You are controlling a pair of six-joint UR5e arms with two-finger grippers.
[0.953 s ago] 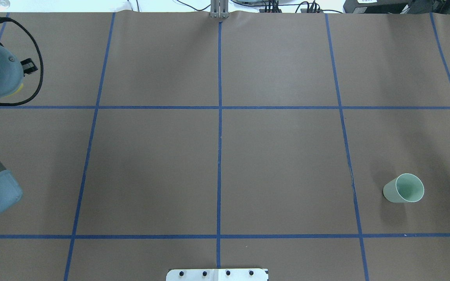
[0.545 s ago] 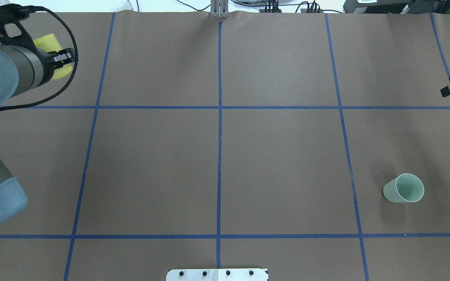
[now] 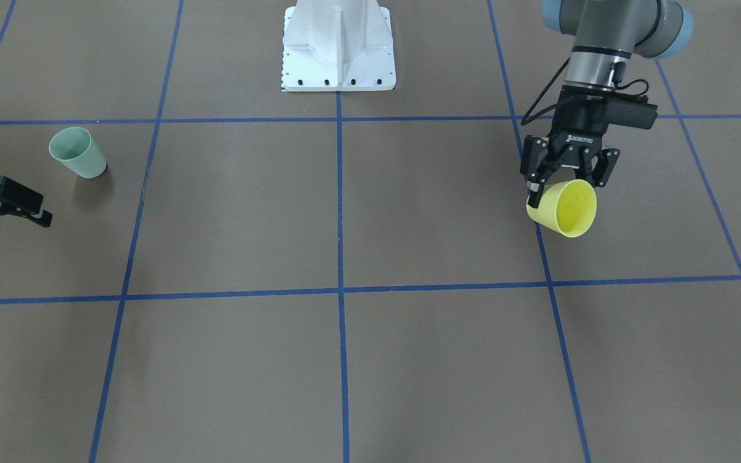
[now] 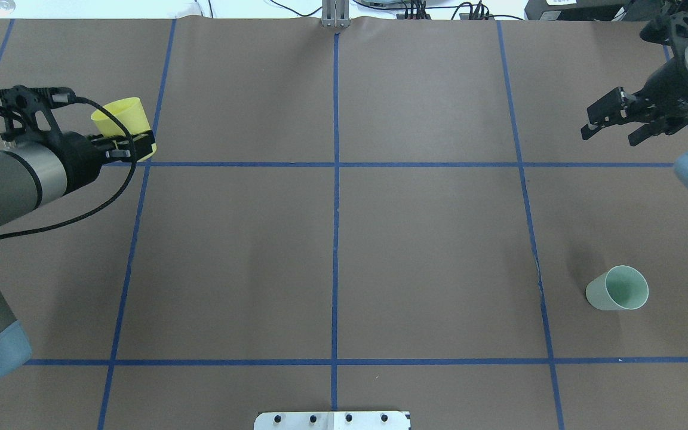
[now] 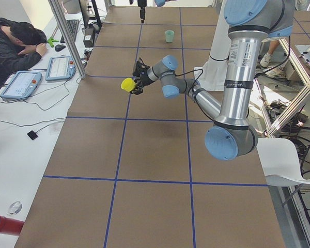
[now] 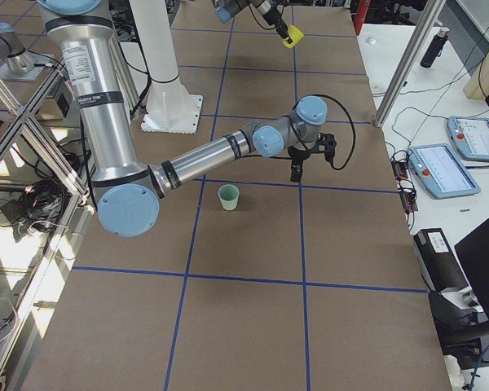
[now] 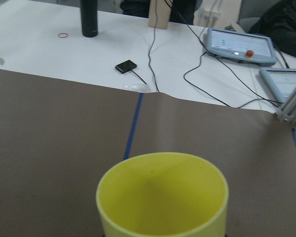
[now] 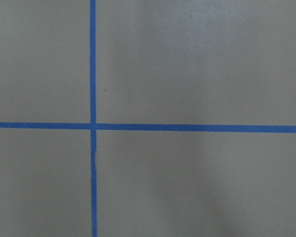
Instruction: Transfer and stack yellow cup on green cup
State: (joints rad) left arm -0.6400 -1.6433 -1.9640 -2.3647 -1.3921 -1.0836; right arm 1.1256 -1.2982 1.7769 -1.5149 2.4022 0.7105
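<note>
Two cups sit well apart. My left gripper (image 3: 567, 182) pinches the yellow cup (image 3: 563, 209) by its sides, tipped sideways above the table (image 4: 344, 239), bare inside showing. The green cup (image 4: 617, 288) stands upright on my right, near my right gripper (image 4: 608, 137), which hangs spread.

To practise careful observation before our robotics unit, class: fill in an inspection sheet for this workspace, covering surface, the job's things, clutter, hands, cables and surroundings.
Surface: brown table with a blue tape grid; white base plate at the robot's side.
Job's things: yellow cup held tilted in the left hand; green cup upright on the table, apart from both hands.
Clutter: nothing seen.
Hands: left hand shut on the yellow cup; right hand open, empty.
Cables: black cable loops from the left wrist; loose cables on the white desk beyond.
Surroundings: person at a desk with tablets.
</note>
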